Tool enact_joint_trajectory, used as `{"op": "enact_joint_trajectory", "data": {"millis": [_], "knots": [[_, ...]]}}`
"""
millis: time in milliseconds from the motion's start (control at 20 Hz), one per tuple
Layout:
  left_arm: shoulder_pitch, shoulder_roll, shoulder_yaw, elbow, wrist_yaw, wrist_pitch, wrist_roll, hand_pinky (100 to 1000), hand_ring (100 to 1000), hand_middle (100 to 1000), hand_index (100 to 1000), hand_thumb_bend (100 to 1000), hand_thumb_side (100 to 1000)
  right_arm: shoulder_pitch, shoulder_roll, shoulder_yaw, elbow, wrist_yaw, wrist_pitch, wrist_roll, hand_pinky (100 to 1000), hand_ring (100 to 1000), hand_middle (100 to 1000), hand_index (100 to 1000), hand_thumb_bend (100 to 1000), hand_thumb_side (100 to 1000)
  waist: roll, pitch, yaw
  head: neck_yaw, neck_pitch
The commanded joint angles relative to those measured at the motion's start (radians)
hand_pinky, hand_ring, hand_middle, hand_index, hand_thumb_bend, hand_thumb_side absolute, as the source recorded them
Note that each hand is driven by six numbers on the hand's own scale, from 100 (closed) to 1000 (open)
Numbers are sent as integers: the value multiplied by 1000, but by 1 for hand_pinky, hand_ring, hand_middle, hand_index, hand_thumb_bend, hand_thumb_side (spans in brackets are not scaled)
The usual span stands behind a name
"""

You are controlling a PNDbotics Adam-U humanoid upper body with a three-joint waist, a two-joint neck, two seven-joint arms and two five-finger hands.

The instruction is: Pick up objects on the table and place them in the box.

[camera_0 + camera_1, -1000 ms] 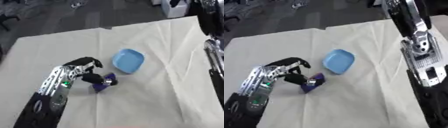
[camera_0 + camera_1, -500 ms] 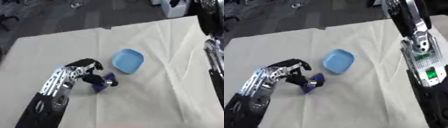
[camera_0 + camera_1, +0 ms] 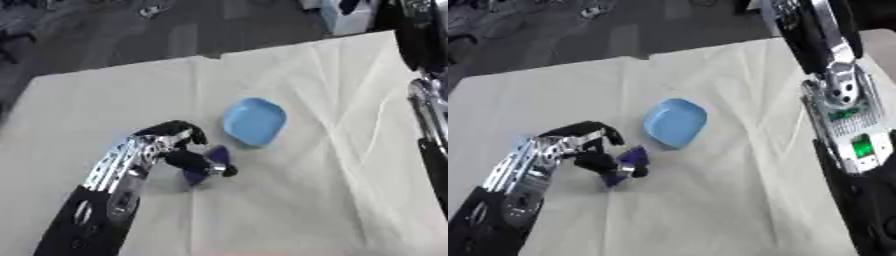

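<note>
A small dark purple object (image 3: 213,159) lies on the cream cloth just below a light blue square dish (image 3: 255,121). My left hand (image 3: 171,143) comes in from the lower left, its fingers curled over the purple object and its thumb pressed against it. The object's middle is hidden behind the hand. My right arm (image 3: 843,107) stands along the right edge; its hand shows at the upper right. A white box appears beyond the table's far edge.
The cream cloth (image 3: 332,190) covers the whole table, with open cloth to the right of and below the dish. A dark floor (image 3: 131,35) lies beyond the far edge. A white and blue box (image 3: 348,17) stands at the far right.
The left hand has stayed curled on the purple object and shifted slightly. The dish has not moved.
</note>
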Motion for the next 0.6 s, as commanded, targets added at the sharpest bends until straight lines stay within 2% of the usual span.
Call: {"op": "enact_joint_trajectory", "data": {"millis": [50, 600], "knots": [[-22, 0, 0, -2, -5, 9, -16, 433, 679, 778, 835, 685, 746, -20, -12, -4, -13, -1, -1, 1, 507, 419, 603, 880, 100, 881, -4, -11, -1, -8, -6], [-29, -2, 8, 22, -27, 9, -16, 420, 653, 767, 824, 694, 751, -20, -13, -3, -13, -2, -1, 2, 507, 418, 602, 878, 100, 882, -4, -11, 0, -9, -6]]}}
